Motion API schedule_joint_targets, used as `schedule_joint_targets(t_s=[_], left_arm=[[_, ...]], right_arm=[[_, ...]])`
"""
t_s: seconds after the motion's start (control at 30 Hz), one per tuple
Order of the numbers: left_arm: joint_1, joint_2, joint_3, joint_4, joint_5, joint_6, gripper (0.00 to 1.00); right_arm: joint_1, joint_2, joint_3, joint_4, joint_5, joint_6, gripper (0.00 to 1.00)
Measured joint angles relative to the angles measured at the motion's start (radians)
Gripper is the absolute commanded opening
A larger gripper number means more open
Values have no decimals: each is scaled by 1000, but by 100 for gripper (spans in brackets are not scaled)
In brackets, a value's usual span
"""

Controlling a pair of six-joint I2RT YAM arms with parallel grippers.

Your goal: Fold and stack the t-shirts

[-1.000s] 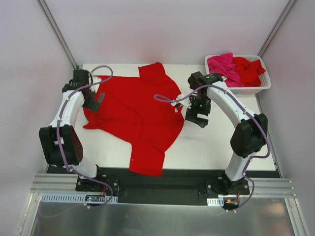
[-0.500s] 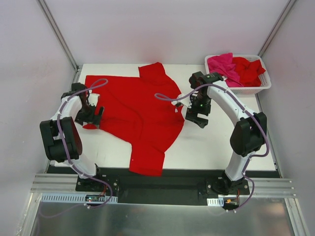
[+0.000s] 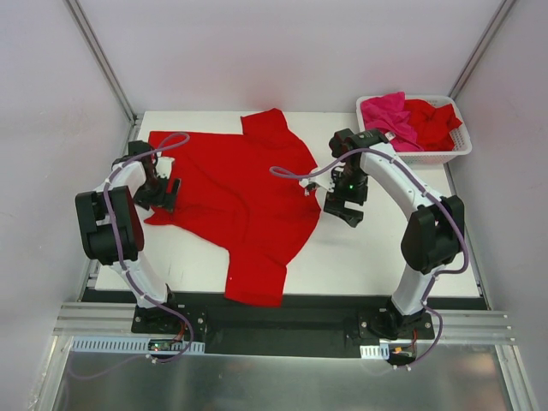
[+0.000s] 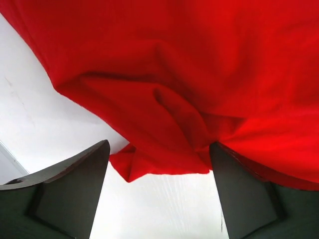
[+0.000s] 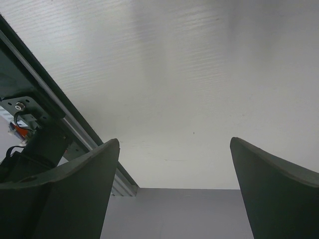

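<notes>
- Barely started imo: 1 red t-shirt [image 3: 235, 201] lies spread across the tabletop [image 3: 377, 257], with no fold in it and no stack anywhere.
- Left end effector [image 3: 163, 195] is low at the shirt's near-left corner, jaws apart around a bunched bit of hem, not pinching it.
- Right end effector [image 3: 344, 208] hangs just off the shirt's right edge, jaws wide apart, empty.
- A magenta t-shirt [image 3: 390, 116] and another red t-shirt [image 3: 432, 120] sit crumpled in the white basket [image 3: 458, 147] at far right, so at least 3 left to fold.

Overhead camera covers the table [image 3: 368, 257]; close wrist cameras face its red t-shirt [image 4: 199, 74], left, and white top, right
</notes>
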Motion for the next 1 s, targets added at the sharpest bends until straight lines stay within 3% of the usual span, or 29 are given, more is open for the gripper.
schedule_joint_targets(t_s=[0.13,0.33,0.43,0.53,0.6,1.0], left_arm=[[0,6,8,14,8,-14,26],[0,20,10,27,14,-19,4],[0,20,10,29,14,-22,7],[0,18,10,30,12,-21,34],[0,9,7,31,6,-21,40],[0,-95,-53,35,-16,-22,37]], right_arm=[[0,-3,-17,-1,0,0,96],[0,-3,-19,-1,1,0,96],[0,-3,-19,-1,1,0,96],[0,-3,-19,-1,1,0,96],[1,-3,-19,-1,0,0,96],[12,-2,-7,-1,0,0,96]])
